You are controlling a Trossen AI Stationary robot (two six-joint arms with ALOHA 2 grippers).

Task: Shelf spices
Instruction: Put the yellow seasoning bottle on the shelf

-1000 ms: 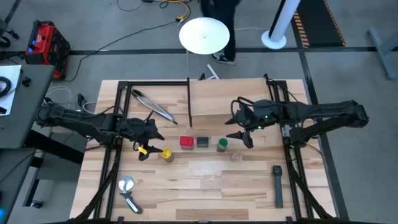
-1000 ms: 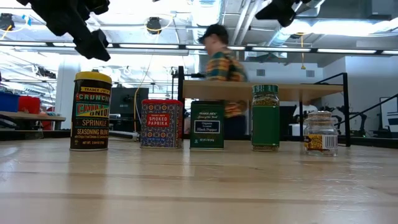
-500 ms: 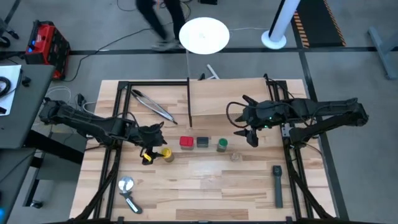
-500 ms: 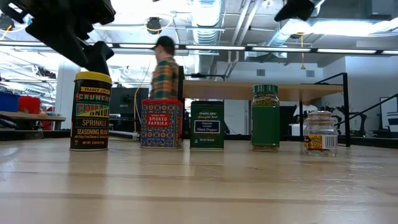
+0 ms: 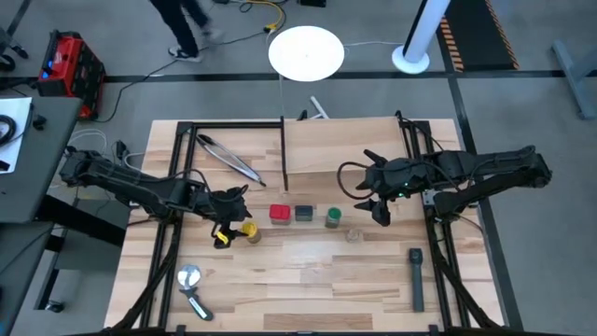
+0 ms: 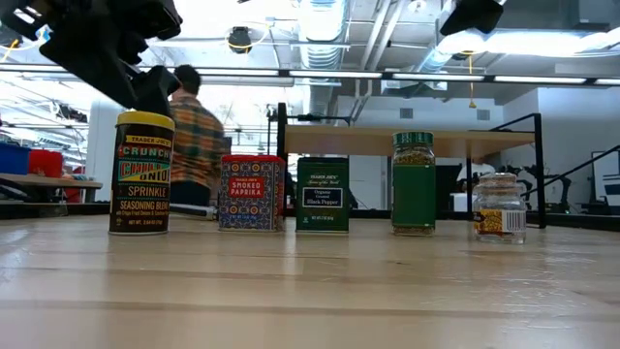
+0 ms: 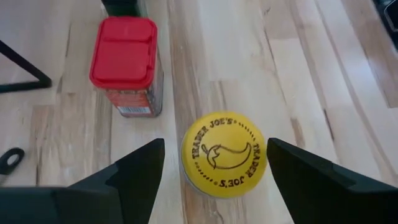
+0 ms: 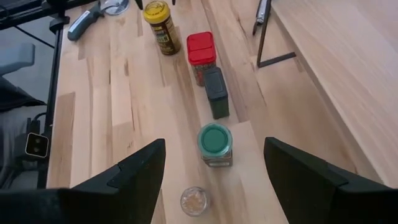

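Note:
Five spices stand in a row on the table in front of the shelf (image 5: 340, 145): yellow round jar (image 5: 250, 231), red tin (image 5: 279, 213), dark grey tin (image 5: 304, 214), green-lidded jar (image 5: 333, 217) and small clear jar (image 5: 354, 234). My left gripper (image 5: 231, 213) hangs open just above the yellow jar (image 7: 224, 154), a finger on either side of the lid, touching nothing. My right gripper (image 5: 373, 200) hovers open, well above the table, to the right of the green-lidded jar (image 8: 215, 144) and the clear jar (image 8: 194, 200).
Metal tongs (image 5: 229, 159) lie at the far left. A round-headed metal tool (image 5: 193, 287) lies near left and a long black bar tool (image 5: 416, 278) near right. The shelf's black upright (image 5: 283, 149) stands behind the red tin. A person (image 6: 194, 136) walks beyond the table.
My left gripper has moved toward the table's right edge and gone down, open above the top of the yellow jar. My right gripper has drifted a little toward the right edge. The spices have stayed put. The person beyond the table has walked on.

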